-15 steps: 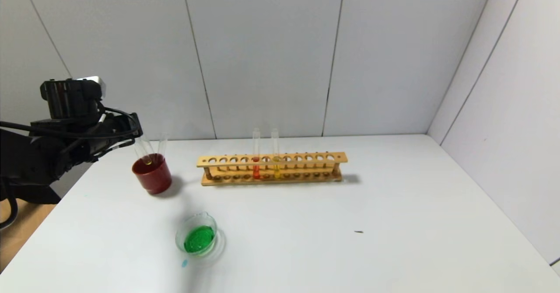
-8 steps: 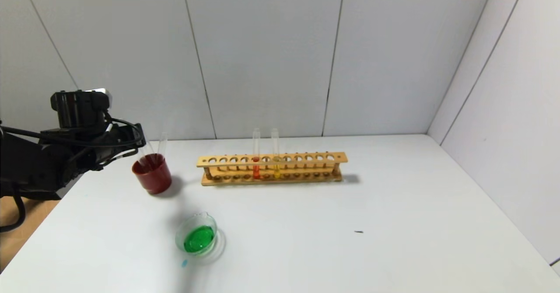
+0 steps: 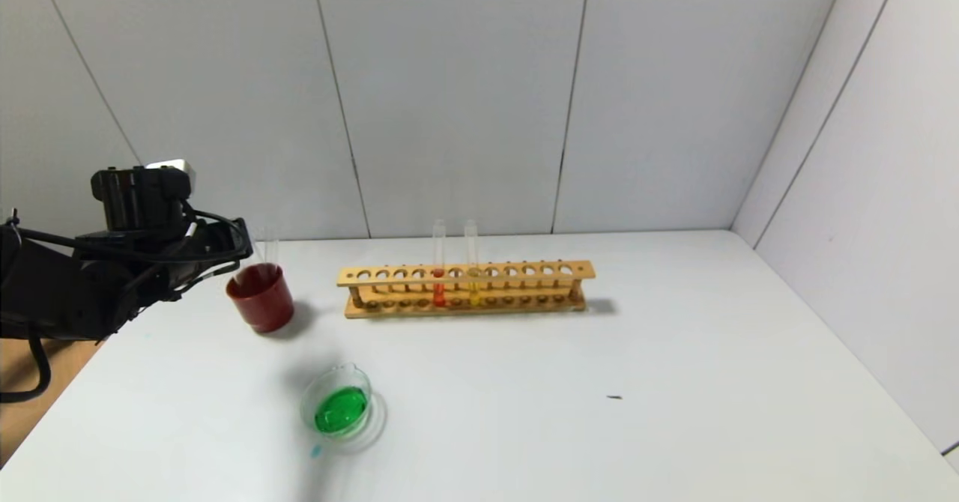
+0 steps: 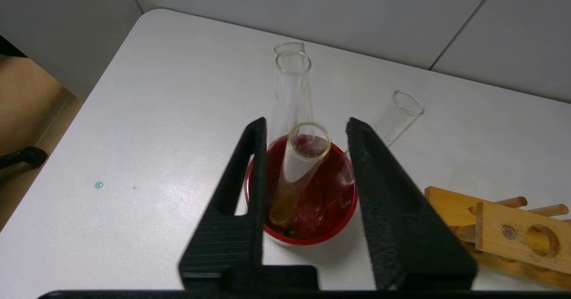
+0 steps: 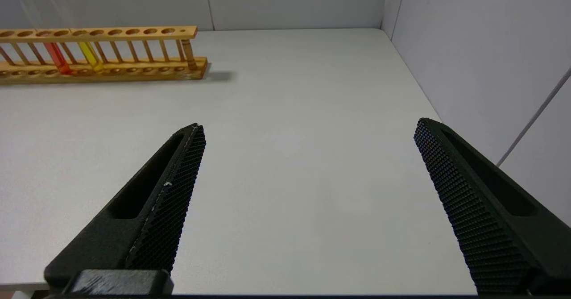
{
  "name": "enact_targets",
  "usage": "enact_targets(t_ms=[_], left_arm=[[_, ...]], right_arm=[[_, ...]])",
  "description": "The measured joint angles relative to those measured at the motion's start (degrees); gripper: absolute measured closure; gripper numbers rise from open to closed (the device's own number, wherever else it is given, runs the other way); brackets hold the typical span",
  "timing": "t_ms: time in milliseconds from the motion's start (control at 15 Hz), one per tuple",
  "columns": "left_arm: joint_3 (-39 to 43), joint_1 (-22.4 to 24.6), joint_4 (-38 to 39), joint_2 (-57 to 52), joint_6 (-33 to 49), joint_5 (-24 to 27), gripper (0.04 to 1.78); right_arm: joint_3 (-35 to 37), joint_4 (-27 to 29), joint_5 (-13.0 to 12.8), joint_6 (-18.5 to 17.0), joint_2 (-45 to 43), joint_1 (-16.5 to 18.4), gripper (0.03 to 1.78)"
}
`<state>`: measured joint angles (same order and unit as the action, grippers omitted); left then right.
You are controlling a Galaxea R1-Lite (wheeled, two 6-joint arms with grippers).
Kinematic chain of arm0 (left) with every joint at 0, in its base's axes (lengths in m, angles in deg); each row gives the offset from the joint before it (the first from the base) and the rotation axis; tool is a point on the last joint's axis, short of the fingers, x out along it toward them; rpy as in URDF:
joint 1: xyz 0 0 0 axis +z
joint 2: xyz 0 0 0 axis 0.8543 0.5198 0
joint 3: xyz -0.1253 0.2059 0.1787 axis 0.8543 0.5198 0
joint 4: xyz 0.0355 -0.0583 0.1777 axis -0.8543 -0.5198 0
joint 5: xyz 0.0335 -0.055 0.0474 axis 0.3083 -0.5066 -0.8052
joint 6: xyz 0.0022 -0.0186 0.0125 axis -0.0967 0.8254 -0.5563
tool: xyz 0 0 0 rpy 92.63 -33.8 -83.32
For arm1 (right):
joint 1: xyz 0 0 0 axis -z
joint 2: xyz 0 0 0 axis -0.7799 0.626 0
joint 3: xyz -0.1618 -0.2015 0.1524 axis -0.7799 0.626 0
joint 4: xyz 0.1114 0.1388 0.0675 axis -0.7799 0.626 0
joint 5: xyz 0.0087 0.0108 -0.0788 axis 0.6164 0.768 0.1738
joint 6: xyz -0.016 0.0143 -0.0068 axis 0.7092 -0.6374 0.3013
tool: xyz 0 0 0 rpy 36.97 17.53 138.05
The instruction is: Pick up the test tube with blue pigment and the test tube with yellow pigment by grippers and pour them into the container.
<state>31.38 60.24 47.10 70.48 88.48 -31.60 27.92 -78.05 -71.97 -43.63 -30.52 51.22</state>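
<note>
My left gripper [image 3: 241, 241] is open at the dark red cup [image 3: 261, 296], its fingers either side of an emptied tube [image 4: 299, 165] with a yellow trace that leans in the cup [image 4: 308, 238]. The fingers do not touch it. Other empty tubes [image 4: 292, 67] stand in the same cup. The glass container [image 3: 337, 410] holds green liquid near the table's front. A tube with yellow pigment [image 3: 473, 266] stands in the wooden rack [image 3: 464, 288]. No tube with blue liquid is in view. My right gripper [image 5: 310, 127] is open and empty over bare table.
A red-orange tube [image 3: 438, 270] stands beside the yellow one in the rack, which also shows in the right wrist view [image 5: 102, 49]. A small blue drop [image 3: 315, 451] lies by the container. Walls close the back and right.
My left gripper has come down with the emptied tube, set it into the red cup and let go. The tube now stands more upright there.
</note>
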Motion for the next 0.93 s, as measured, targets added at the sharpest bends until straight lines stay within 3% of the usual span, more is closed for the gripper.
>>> enact_targets(t_ms=[200,400,600,933], left_arm=[[0.4,0.0,1.9,0.3,0.0,0.0,0.6],[0.6,0.1,2.1,0.2,0.0,0.0,0.23],[1.3,0.2,3.4,-0.5,0.1,-0.1,0.08],[3.0,0.1,7.4,-2.6,-0.6,-0.3,0.07]], right_arm=[[0.0,0.0,0.0,0.0,0.0,0.0,0.1],[0.0,0.0,0.0,0.0,0.0,0.0,0.1],[0.0,0.0,0.0,0.0,0.0,0.0,0.1],[0.0,0.0,0.0,0.0,0.0,0.0,0.1]])
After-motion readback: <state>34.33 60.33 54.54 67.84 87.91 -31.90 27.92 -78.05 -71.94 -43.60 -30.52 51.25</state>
